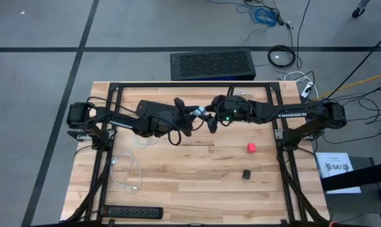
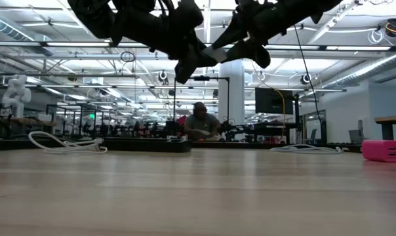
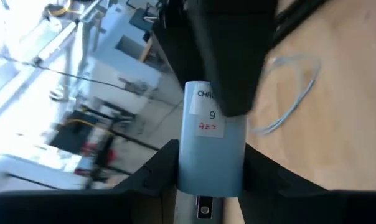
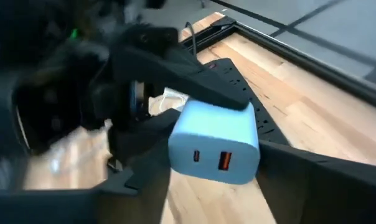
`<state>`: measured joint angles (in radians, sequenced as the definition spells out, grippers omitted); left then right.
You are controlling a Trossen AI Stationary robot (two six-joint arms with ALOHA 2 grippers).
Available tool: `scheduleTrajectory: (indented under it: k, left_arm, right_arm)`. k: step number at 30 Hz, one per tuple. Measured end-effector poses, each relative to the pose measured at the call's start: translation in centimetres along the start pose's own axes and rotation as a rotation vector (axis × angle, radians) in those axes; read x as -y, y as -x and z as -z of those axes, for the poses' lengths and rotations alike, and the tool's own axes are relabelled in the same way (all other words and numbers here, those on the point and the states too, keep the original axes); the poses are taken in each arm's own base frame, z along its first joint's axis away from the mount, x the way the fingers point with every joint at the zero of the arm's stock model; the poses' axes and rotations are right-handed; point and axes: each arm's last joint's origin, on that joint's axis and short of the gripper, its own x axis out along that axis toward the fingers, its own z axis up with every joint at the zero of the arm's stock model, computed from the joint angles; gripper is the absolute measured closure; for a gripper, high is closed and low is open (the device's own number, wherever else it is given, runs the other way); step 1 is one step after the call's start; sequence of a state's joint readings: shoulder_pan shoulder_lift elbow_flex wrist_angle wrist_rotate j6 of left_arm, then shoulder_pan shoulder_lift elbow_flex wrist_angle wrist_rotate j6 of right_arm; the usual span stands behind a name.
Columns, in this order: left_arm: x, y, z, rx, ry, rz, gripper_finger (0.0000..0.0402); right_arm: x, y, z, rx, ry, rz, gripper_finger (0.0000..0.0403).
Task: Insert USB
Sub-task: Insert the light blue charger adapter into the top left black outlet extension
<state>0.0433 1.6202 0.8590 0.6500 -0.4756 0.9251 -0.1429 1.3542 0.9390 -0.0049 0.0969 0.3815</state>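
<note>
A light-blue charger block [image 4: 216,140] hangs in the air above the middle of the table, small in the high view [image 1: 204,115]. Its end face with two USB ports [image 4: 224,160] points toward my right wrist. My left gripper [image 3: 210,171] comes from the table's left and my right gripper [image 4: 213,171] from the right. They meet at the block, and each has its fingers on either side of it. A white label with writing [image 3: 210,112] shows on one face. A white cable [image 1: 128,171] lies coiled on the table at the near left, and no gripper touches it. My left gripper pinches the charger between its two fingers on two opposite sides [image 3: 182,165], at the end away from the ports. The fingers come about level from the table's left. The block is lifted clear of the table. My right gripper has the block's port end between its two fingers [image 4: 266,155], coming from the table's right and slanting a little down. One finger [image 3: 231,62] lies along the labelled face. Whether both fingers still press on it, I cannot tell.
A pink-red block [image 1: 251,147] and a small black part [image 1: 246,174] lie on the wood at the right. A black power strip [image 1: 132,212] lies along the near left edge. Beyond the far edge a black perforated box [image 1: 211,65] stands on the floor.
</note>
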Motion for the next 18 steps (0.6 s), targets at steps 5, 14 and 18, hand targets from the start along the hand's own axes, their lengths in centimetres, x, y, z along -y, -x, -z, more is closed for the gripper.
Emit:
scheduleTrajectory:
  k: [5,14,18]
  left_arm:
    - [0.3,-0.2,0.1,0.090,0.208,0.124,0.0276]
    - [-1.2,-0.4,1.4,0.188,0.526,0.362,0.0276]
    - [-1.7,-0.7,2.2,0.200,0.613,0.430,0.0276]
  right_arm:
    - [-0.3,1.3,-0.7,0.035,0.213,-0.023,0.0152]
    - [-1.6,3.7,-1.7,-0.070,0.480,-0.032,0.0177]
    - [-2.5,3.0,-2.2,-0.196,0.508,-0.013,0.0185]
